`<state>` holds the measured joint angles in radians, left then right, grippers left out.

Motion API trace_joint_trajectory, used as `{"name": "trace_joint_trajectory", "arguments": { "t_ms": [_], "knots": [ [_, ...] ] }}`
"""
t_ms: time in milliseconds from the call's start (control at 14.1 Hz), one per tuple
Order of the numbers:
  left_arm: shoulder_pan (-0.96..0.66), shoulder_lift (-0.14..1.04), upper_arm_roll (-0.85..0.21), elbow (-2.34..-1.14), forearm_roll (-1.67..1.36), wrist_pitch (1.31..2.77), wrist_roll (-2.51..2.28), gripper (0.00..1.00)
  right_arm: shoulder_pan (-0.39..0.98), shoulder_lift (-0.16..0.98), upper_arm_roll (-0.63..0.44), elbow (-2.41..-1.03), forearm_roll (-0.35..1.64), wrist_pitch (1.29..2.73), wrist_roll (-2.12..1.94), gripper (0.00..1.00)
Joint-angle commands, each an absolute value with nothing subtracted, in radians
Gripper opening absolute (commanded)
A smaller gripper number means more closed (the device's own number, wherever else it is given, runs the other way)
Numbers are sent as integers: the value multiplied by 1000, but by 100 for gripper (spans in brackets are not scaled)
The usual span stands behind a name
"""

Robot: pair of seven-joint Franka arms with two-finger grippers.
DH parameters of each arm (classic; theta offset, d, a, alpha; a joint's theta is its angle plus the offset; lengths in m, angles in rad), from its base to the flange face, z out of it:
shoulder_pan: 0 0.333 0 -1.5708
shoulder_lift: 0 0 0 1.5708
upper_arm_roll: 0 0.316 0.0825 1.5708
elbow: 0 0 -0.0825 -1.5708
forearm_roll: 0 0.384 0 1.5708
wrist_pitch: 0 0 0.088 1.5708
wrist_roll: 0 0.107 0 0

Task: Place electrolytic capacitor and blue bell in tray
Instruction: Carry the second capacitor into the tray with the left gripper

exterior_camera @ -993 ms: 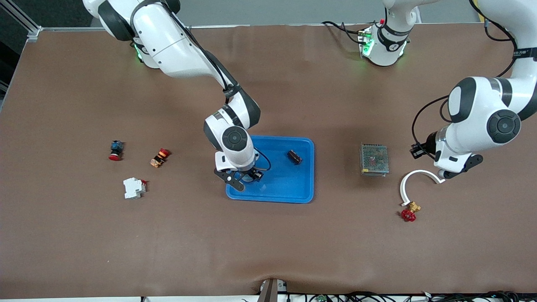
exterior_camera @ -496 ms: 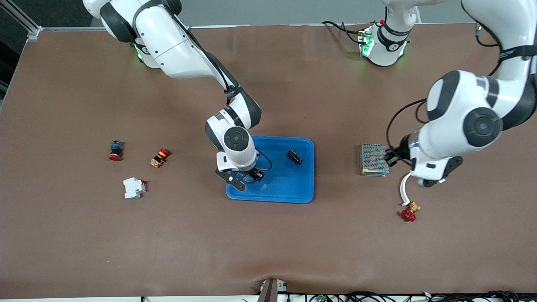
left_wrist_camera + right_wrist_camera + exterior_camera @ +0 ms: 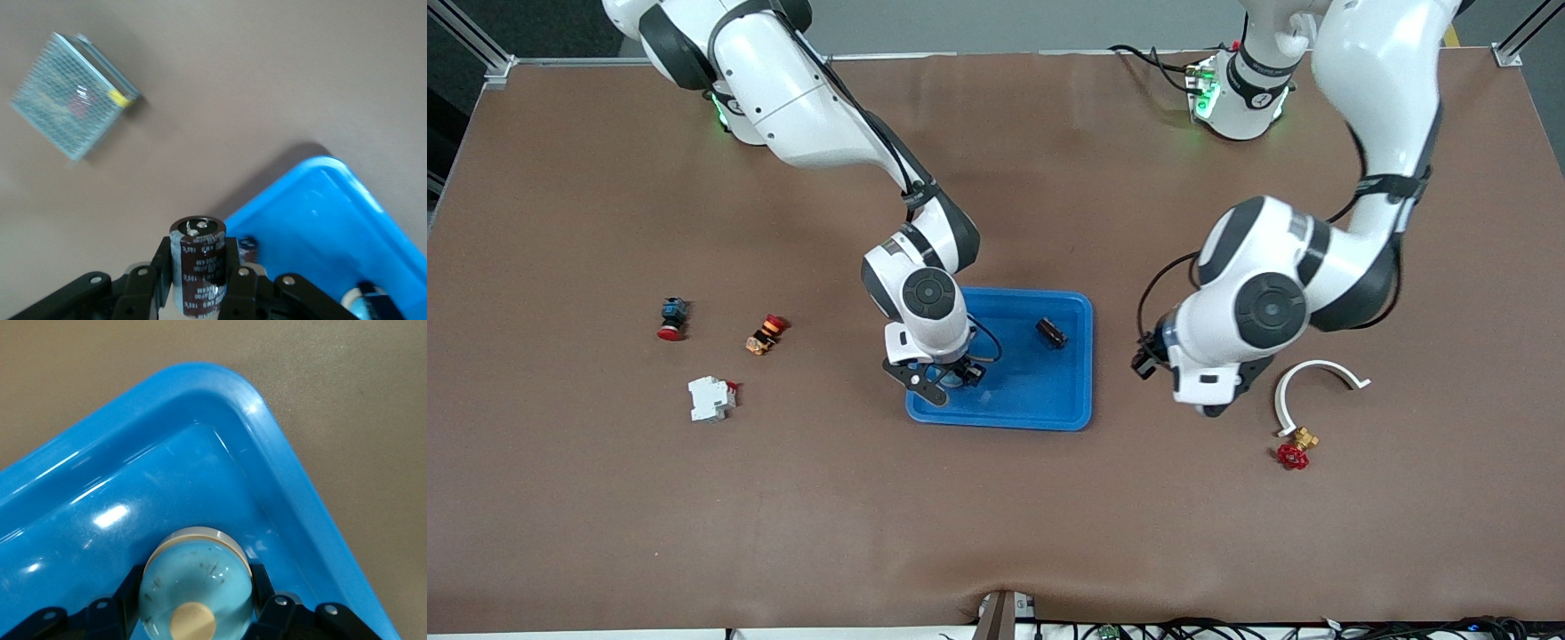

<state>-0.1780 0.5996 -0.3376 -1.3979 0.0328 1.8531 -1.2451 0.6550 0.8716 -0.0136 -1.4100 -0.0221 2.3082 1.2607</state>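
Observation:
The blue tray (image 3: 1040, 396) lies mid-table. My right gripper (image 3: 941, 378) reaches into the tray's corner toward the right arm's end, nearest the front camera. In the right wrist view this gripper (image 3: 195, 577) is shut on the blue bell (image 3: 193, 590), a pale blue dome with a cream centre, low over the tray floor (image 3: 167, 473). My left gripper (image 3: 198, 260) is shut on the electrolytic capacitor (image 3: 198, 277), a dark brown cylinder held upright. It hangs over the brown table just beside a corner of the tray (image 3: 333, 220). In the front view the left hand (image 3: 1209, 378) hides its fingers.
A small black part (image 3: 1051, 333) lies in the tray. The grey mesh box (image 3: 70, 100) shows only in the left wrist view. A white curved piece (image 3: 1281, 410) and a red-handled brass valve (image 3: 1294, 452) lie toward the left arm's end. Two buttons (image 3: 671, 318) and a white breaker (image 3: 711, 398) lie toward the right arm's end.
The left arm has swung from its end of the table toward the tray and now covers the mesh box in the front view. The right arm has stayed put.

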Motion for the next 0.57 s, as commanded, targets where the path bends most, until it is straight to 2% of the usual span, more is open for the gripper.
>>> {"name": "trace_joint_trajectory", "arguments": {
  "t_ms": [0, 355, 425, 496],
  "knots": [
    [-222, 638, -328, -1351, 25, 1926, -1311, 2, 664, 884, -23, -1388, -48, 2304, 1273, 0],
    [-293, 698, -325, -1351, 29, 2042, -1364, 2, 664, 884, -23, -1388, -49, 2304, 1275, 0],
    [-304, 704, -324, -1351, 31, 2069, -1368, 2, 664, 884, -23, -1388, -49, 2304, 1275, 53],
    [-310, 716, -324, -1351, 32, 2097, -1376, 2, 666, 884, -23, -1388, -49, 2306, 1275, 100]
  ]
}}
